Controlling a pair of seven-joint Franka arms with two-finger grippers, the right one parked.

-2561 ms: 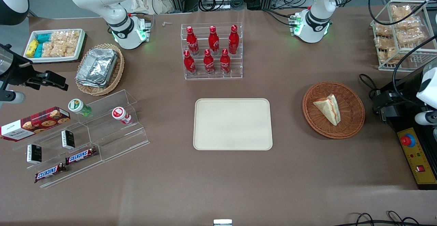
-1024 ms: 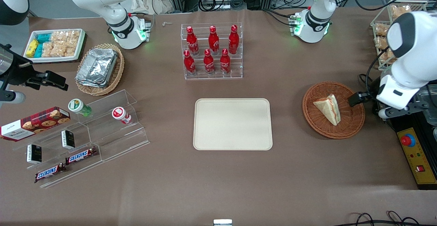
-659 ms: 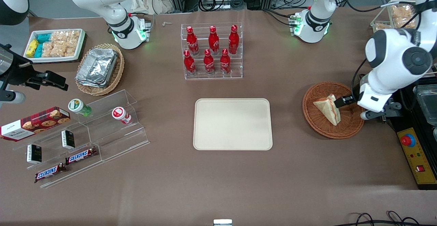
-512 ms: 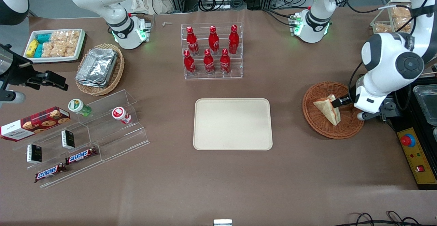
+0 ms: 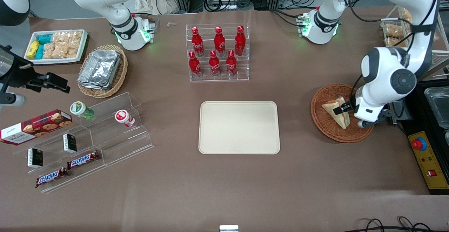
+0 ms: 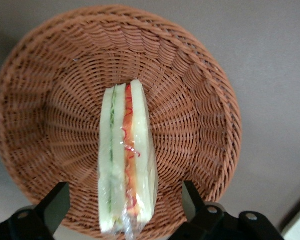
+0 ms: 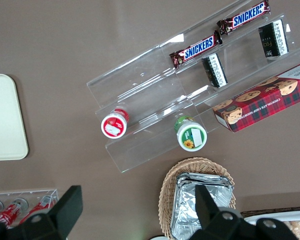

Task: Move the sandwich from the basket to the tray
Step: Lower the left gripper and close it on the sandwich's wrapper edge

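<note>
The sandwich, a wrapped wedge of white bread with red and green filling, stands on edge in the round reddish-brown basket toward the working arm's end of the table. My gripper hangs just above it, open. In the left wrist view the sandwich lies in the basket with my gripper straddling its wrapped end, one dark finger on each side and neither touching it. The cream tray lies flat at the table's middle with nothing on it; its corner also appears in the right wrist view.
A black control box with a red button sits close beside the basket. A clear rack of red bottles stands farther from the camera than the tray. A stepped acrylic shelf of snacks and a tan basket of foil trays lie toward the parked arm's end.
The left arm has swung in from the working arm's end of the table, bringing the open gripper down from high beside the basket to over the sandwich. The sandwich has not moved.
</note>
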